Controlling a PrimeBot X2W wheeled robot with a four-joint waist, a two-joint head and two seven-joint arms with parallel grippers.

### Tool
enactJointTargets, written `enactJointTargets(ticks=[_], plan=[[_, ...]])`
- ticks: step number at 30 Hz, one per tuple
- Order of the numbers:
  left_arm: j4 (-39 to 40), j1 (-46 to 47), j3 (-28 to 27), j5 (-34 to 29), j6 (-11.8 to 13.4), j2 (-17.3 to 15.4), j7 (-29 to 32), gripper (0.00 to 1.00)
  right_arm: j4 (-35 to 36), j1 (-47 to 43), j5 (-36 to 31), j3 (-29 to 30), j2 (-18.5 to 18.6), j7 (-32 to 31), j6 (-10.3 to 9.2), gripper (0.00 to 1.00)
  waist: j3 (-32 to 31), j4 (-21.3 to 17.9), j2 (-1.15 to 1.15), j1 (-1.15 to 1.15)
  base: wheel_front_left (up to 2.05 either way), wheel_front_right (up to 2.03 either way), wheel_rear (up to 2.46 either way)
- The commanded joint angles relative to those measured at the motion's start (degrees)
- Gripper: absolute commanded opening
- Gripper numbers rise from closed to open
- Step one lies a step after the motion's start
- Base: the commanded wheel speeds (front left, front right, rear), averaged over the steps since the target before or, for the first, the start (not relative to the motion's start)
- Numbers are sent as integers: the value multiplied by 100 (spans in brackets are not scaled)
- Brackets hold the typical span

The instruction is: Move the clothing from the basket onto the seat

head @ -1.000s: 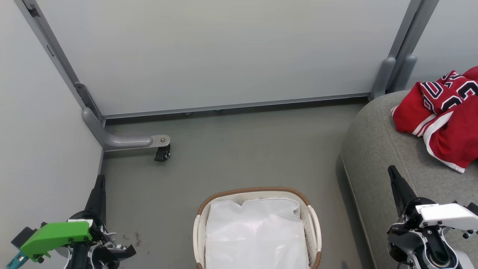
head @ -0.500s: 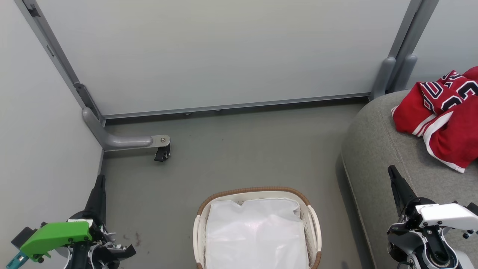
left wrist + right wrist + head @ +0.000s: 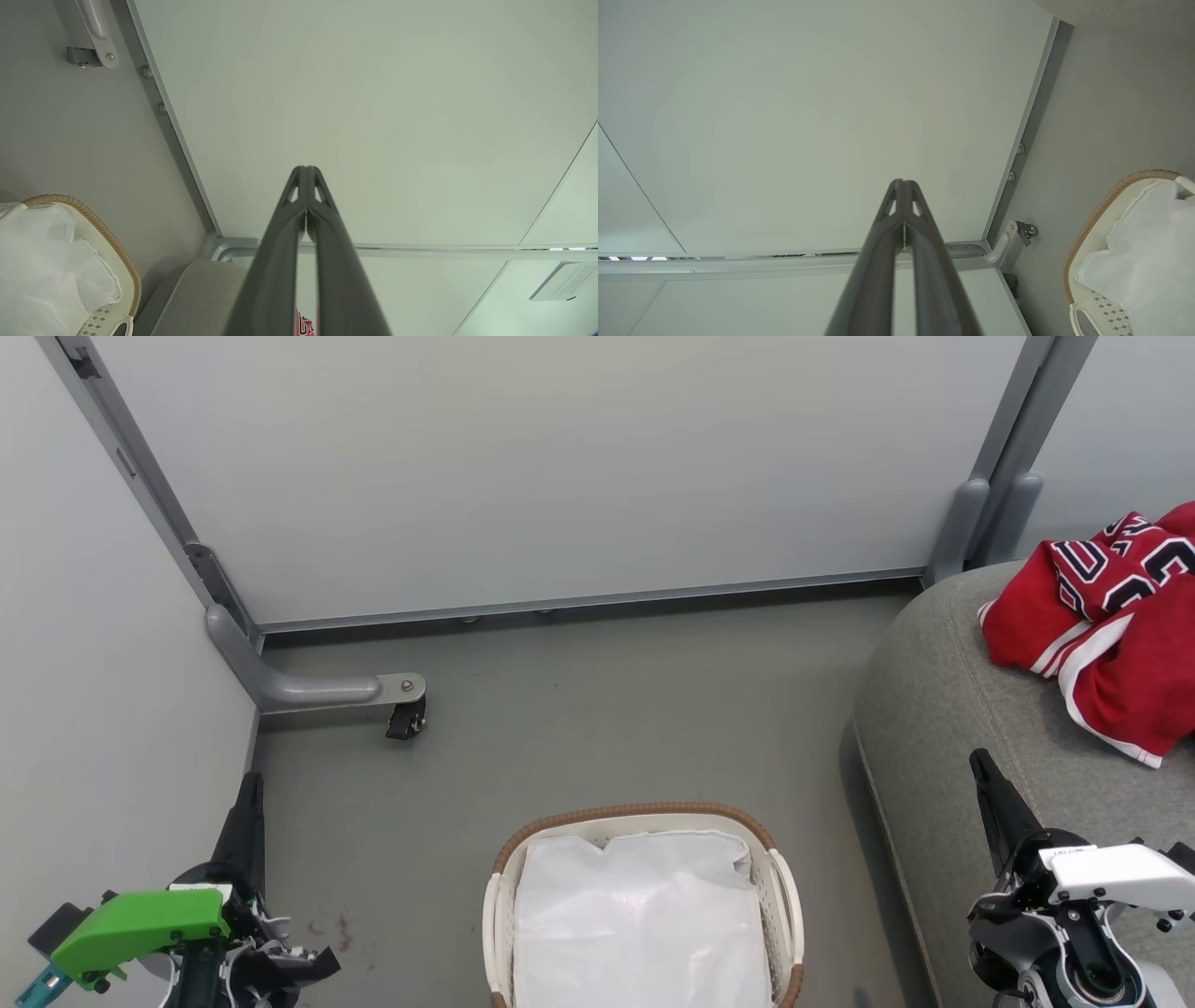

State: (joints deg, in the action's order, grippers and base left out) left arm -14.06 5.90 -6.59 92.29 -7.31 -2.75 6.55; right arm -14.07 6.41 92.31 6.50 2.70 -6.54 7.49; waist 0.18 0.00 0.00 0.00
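Observation:
Two red garments with white trim lie bunched on the grey seat at the right; black-and-white numerals show on the upper one. A sliver of red cloth peeks between the fingers in the left wrist view. The white basket with a brown woven rim stands on the floor at bottom centre, holding just its white liner. My left gripper is at the lower left, shut and empty. My right gripper is over the seat's front, shut and empty, apart from the garments.
Pale partition panels close off the back and left. A grey partition foot with a black caster juts onto the floor at the left. Another grey post stands beside the seat's back corner. Grey floor lies between basket and wall.

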Motion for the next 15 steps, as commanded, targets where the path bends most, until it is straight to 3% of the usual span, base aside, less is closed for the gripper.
enactJointTargets(ticks=[1, 15], plan=[[8, 62, -13, 15, -34, -26, 23, 0, 17, -40, 20, 12, 34, -18, 0, 0, 0, 0, 0, 0, 0, 0, 0], [9, 62, -14, 15, -34, -25, 24, 0, 17, -40, 20, 12, 34, -19, 0, 0, 0, 0, 0, 0, 0, 0, 0]])
